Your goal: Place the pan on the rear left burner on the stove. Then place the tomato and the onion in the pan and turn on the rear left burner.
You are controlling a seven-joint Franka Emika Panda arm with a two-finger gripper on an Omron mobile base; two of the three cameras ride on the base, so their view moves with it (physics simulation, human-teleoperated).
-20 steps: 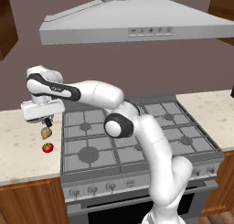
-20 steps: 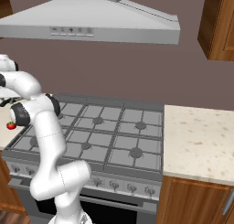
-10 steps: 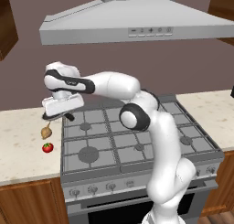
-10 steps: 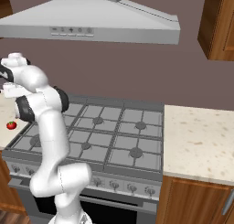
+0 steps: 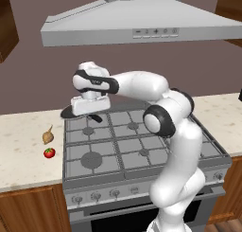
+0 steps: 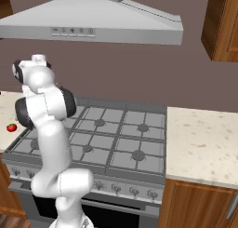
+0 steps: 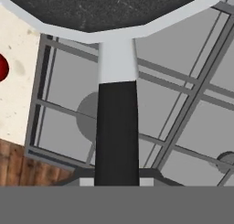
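The black pan (image 5: pixel 70 112) hangs just above the back-left corner of the stove (image 5: pixel 142 146), partly over the counter edge. My gripper (image 5: pixel 90 108) is shut on its handle. In the hand view the pan (image 7: pixel 114 8) fills the top, and its black handle (image 7: pixel 117 131) runs down into the gripper (image 7: pixel 117 179). The rear left burner (image 5: pixel 88 130) lies a little ahead and right of the pan. The tan onion (image 5: pixel 47 135) and the red tomato (image 5: pixel 49 153) rest on the counter left of the stove. The tomato (image 7: pixel 2 67) (image 6: pixel 11 127) also shows in the other two views.
A grey range hood (image 5: pixel 142 25) hangs over the stove. The larger front-left burner (image 5: pixel 90 159) sits in front of the rear one. Knobs (image 5: pixel 97 196) line the stove's front panel. Speckled counter (image 6: pixel 200 143) runs on both sides.
The arm has swung right with the pan, from over the counter near the onion to the stove's back-left corner. Onion and tomato have stayed put.
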